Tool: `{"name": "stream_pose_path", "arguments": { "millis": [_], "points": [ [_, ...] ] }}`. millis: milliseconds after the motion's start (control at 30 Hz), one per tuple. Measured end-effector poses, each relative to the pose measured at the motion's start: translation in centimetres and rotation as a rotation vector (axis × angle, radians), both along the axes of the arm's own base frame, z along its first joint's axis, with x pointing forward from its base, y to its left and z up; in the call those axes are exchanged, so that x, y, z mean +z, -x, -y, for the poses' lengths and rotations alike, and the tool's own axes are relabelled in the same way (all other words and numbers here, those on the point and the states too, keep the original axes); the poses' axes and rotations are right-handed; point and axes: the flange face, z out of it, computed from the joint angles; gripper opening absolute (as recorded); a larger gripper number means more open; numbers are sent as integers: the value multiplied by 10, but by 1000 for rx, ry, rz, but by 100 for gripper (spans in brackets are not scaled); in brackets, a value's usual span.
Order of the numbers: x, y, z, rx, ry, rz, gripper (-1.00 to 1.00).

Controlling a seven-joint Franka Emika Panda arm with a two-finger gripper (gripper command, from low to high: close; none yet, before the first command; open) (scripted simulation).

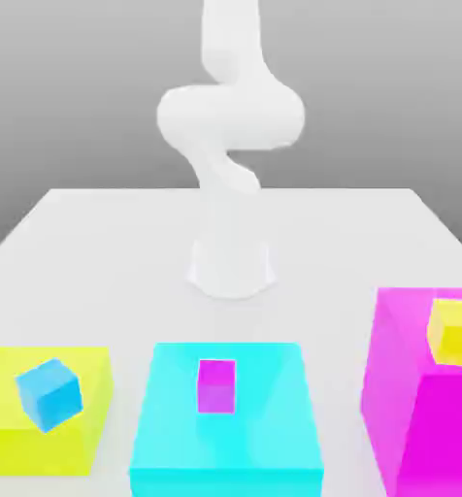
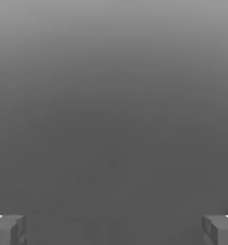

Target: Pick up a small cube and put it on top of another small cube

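The hand (image 2: 114, 230) stands wide apart, holding nothing. The blue cube (image 1: 49, 395), magenta cube (image 1: 216, 386) and yellow cube (image 1: 456, 333) each rest on a separate larger block, so picking and stacking apparently both remain; which cube should move is unclear.

The blue cube (image 1: 49, 395) sits tilted on the yellow block's top, nearer the edge facing the cyan block and turned askew to the block's edges. The magenta cube (image 1: 216, 386) rests on the cyan block's top, roughly midway between its side edges and nearer the back edge. The yellow cube (image 1: 455, 333) lies on the magenta block's top, cut off by the exterior view's right edge.
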Motion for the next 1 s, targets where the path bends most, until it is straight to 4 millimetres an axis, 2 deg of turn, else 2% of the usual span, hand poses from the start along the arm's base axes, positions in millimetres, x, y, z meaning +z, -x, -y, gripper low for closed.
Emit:
{"name": "stream_pose_path", "arguments": {
  "millis": [267,533,667,800,1000],
  "points": [
    [-79,-91,58,-140,-35,-171,0],
    [-182,-153,131,-280,-85,-336,0],
    [-242,-170,177,-361,-118,-416,0],
    [-306,-182,211,-421,-150,-497,0],
    [-410,-179,264,-520,-208,-615,0]
  ]
}}
